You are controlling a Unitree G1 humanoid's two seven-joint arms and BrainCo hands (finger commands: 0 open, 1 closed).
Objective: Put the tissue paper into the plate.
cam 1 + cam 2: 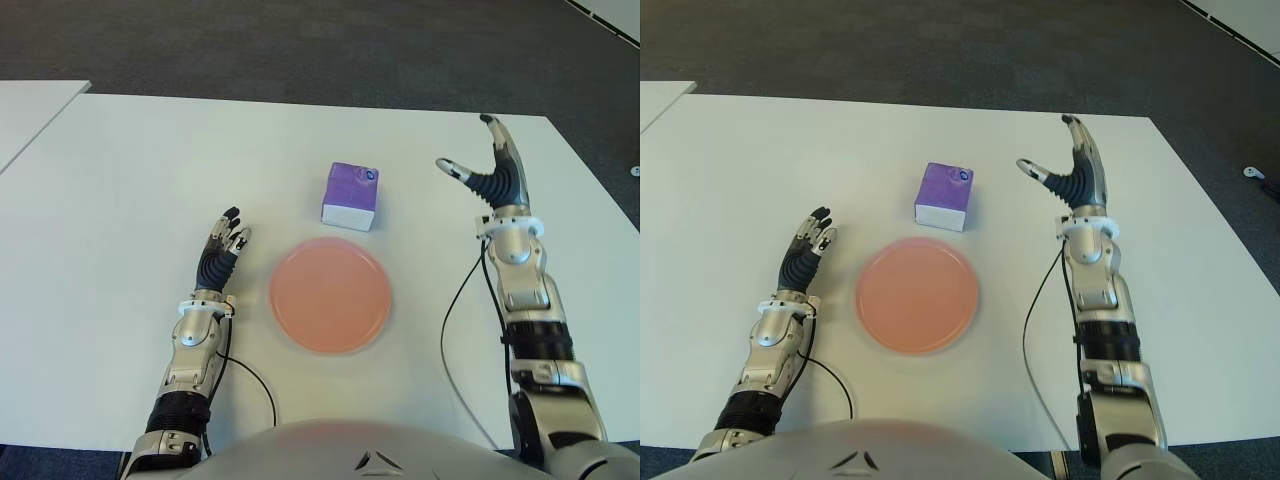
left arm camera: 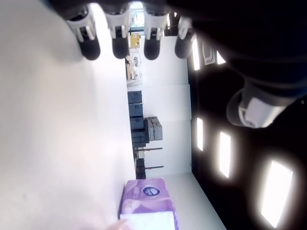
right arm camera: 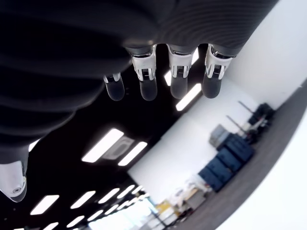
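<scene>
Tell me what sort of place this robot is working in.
Probably a lab or office test room. A plain white table stands on dark carpet, set only with a tissue pack and a plate. The wrist views show ceiling light panels and stacked cases by a wall.

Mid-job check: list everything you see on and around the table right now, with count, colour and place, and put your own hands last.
purple-and-white tissue paper pack: one, purple top with white lower edge, on the table just beyond the plate, apart from it.
round pink plate: one, pink, empty, on the table near the robot, between the two hands.
white table: one, white, carrying both items.
second white table: one, white, far left, only a corner visible.
dark carpet floor: grey, beyond the tables.
left hand: one, black and silver, left of the plate, fingers relaxed, holding nothing.
right hand: one, right of the tissue pack, fingers spread, holding nothing.
</scene>
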